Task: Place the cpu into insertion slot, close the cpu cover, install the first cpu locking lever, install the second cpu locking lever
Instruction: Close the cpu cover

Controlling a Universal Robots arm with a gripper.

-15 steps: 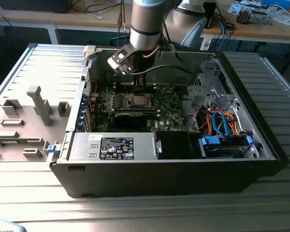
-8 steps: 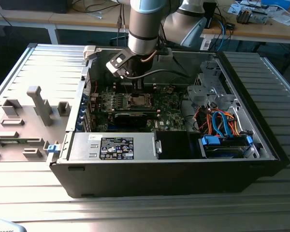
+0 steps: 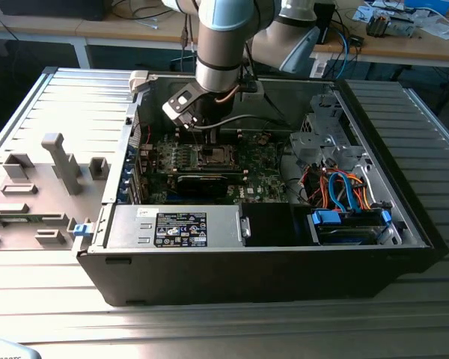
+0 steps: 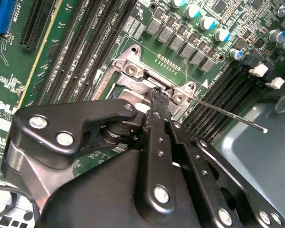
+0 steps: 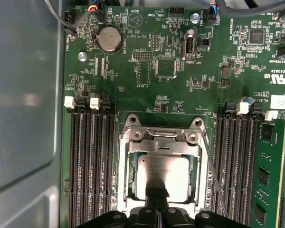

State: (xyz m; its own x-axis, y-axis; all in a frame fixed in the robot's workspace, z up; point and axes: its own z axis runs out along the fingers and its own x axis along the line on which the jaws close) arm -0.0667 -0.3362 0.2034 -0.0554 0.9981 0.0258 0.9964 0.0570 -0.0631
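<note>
While the closed black tool, gripping nothing, seemed to touch the flat silver-grey square cpu, seated in its slot under the lowered silvery metal cpu cover, the thin wire locking lever stood free; latching it probably demanded a careful hooking push.

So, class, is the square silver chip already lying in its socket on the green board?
Yes, in the first wrist view the chip lies flat in the socket, inside the window of the metal frame.
</note>
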